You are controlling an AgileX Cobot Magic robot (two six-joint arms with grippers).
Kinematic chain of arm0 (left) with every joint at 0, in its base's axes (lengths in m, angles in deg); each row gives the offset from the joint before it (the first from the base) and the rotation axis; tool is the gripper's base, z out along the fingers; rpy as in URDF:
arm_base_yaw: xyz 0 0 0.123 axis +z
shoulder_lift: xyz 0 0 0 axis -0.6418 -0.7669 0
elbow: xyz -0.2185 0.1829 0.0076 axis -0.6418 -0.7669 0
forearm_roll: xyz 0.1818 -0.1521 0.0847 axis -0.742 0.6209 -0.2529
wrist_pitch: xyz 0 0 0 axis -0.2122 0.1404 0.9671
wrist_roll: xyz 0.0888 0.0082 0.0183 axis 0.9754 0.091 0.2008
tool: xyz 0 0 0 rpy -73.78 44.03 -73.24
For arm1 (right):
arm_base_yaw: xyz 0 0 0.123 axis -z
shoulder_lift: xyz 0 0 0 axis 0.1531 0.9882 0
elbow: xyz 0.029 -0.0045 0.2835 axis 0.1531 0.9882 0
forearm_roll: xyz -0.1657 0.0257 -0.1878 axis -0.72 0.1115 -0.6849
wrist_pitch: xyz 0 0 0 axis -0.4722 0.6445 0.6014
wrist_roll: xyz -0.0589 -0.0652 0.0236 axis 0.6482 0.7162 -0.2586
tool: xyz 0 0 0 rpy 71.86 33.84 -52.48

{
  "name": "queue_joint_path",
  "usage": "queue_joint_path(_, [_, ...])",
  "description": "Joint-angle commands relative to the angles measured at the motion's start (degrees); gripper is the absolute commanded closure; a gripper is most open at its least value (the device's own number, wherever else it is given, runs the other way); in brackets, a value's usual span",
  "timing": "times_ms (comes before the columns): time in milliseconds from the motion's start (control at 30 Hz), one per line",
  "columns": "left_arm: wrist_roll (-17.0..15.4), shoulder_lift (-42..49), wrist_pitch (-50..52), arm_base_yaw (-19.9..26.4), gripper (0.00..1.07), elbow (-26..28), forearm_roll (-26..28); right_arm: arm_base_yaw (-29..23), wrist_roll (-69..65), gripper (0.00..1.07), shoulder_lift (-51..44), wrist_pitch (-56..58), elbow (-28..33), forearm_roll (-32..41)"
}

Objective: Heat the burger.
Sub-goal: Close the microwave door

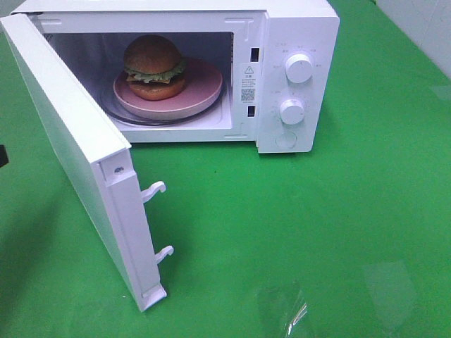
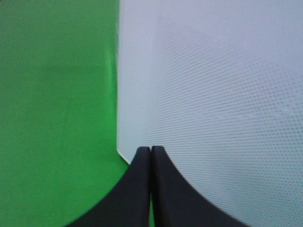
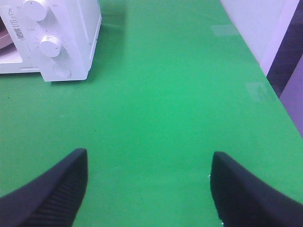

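Burger (image 1: 153, 67) is sitting on the pink plate (image 1: 204, 95) inside the microwave (image 1: 299, 28), near the table's (image 1: 317, 232) far edge. Door (image 1: 67, 141) is standing wide open, leftward. Left gripper (image 2: 150, 151), jaws pressed together and empty, is facing the door's outer panel; likely the closing arm. Right gripper (image 3: 149, 184), jaws spread and empty, is hovering well apart.

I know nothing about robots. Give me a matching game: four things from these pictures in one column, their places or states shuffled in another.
1. tall golden-brown burger
2. white microwave door
3. left black gripper
4. right black gripper

a. jaws wide apart above the green table
b. swung open
c. on the round pink plate inside the white microwave
d. jaws pressed together

Pairs: 1-c, 2-b, 3-d, 4-a
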Motion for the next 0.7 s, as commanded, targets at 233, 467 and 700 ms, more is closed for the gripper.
queue_joint_path(233, [3.3, -7.8, 4.6, -8.8, 1.07, 4.2, 8.5, 0.3, 0.0, 0.39, -1.5, -0.3, 0.2, 0.1])
queue_joint_path(467, [4.2, -12.7, 5.4, -15.5, 1.07, 9.2, 13.8, 0.3, 0.0, 0.39, -1.5, -0.3, 0.2, 0.1])
queue_joint_path(700, [8.5, -16.8, 5.3, -23.2, 1.07, 15.2, 21.3, 0.3, 0.0, 0.39, -1.5, -0.3, 0.2, 0.1])
